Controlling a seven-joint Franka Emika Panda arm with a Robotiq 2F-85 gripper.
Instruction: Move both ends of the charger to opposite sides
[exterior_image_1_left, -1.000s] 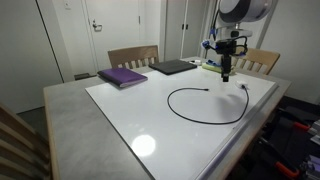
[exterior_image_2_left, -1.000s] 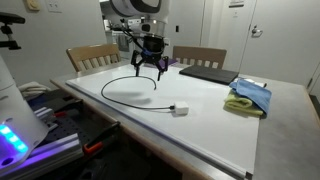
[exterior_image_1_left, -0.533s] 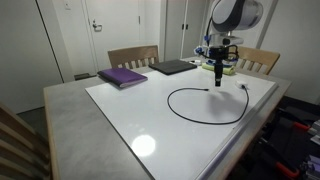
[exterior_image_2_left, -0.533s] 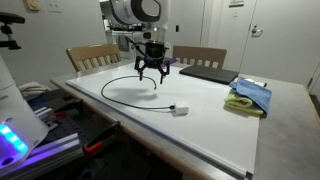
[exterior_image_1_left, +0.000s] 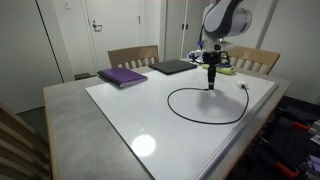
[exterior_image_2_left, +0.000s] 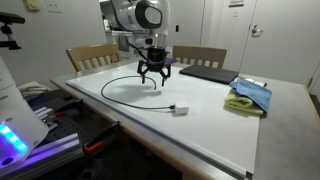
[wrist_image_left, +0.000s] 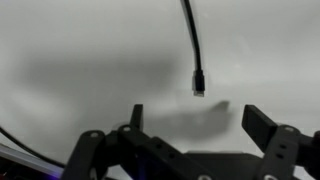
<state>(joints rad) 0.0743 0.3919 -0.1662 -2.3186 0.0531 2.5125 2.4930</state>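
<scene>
Reading the wrist view from the left, one finger (wrist_image_left: 135, 118) sits out wide. The charger (wrist_image_left: 190, 40) runs down the middle to its near end (wrist_image_left: 198, 86), which lies just ahead of the gripper (wrist_image_left: 198, 125), almost centred between the wide-spread, empty jaws. In an exterior view the gripper hovers just above that tip. The rest of the loop lies on the white table (exterior_image_1_left: 130, 110) beside it, and the far end (exterior_image_1_left: 245, 87) is off to the gripper's right near the table edge, I think; it is tiny there. To do this well I should drop straight down, keep the plug centred and close on the connector rather than the cord. Then I should drag it low and slowly away from the far end.
</scene>
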